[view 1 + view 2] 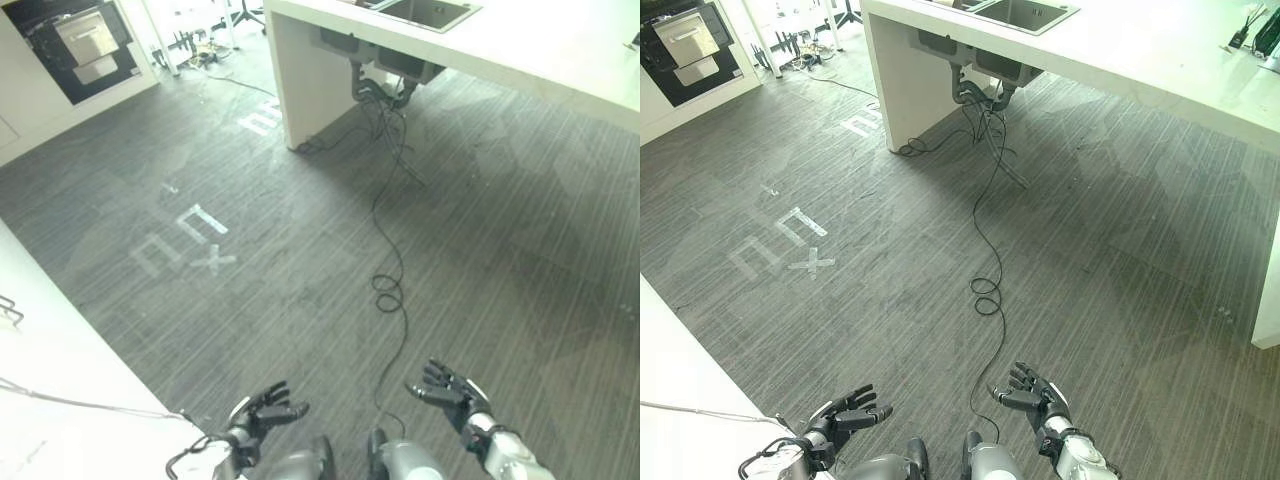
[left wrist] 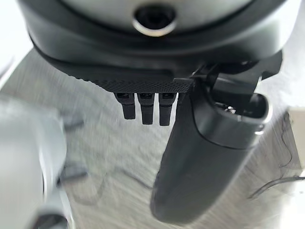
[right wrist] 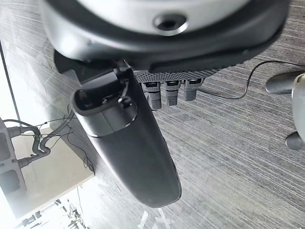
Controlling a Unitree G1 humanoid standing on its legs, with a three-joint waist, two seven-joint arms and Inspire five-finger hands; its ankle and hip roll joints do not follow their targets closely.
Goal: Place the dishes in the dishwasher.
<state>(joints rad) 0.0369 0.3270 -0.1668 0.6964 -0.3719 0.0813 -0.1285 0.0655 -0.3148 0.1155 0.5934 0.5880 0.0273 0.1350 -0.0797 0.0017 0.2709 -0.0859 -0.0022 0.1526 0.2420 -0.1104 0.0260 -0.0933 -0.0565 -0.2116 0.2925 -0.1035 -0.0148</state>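
— So, what are your hands doing?

— Your left hand (image 1: 262, 409) and right hand (image 1: 446, 389) both hang low in front of you over the dark grey striped floor (image 1: 300, 250), fingers spread and relaxed. Neither one holds or touches anything. Each wrist view agrees: straight fingers, thumb out, bare floor past them.

— And the dishes?

— You have no dish in view, so I can't give you a long axis or a direction for one. A white bench (image 1: 1200, 70) with a sunken steel sink (image 1: 1025, 12) stands well ahead and to your right, so your right hand is on the nearer side to it. Far off to your left, a dark built-in appliance with a steel front (image 1: 80, 40) sits in the white cabinets; I can't tell whether it is the dishwasher.

— What does the next move turn on?

— Probably on walking, not reaching: both lie well apart from your hands. A white surface (image 1: 60, 390) sits just beside your left hand.
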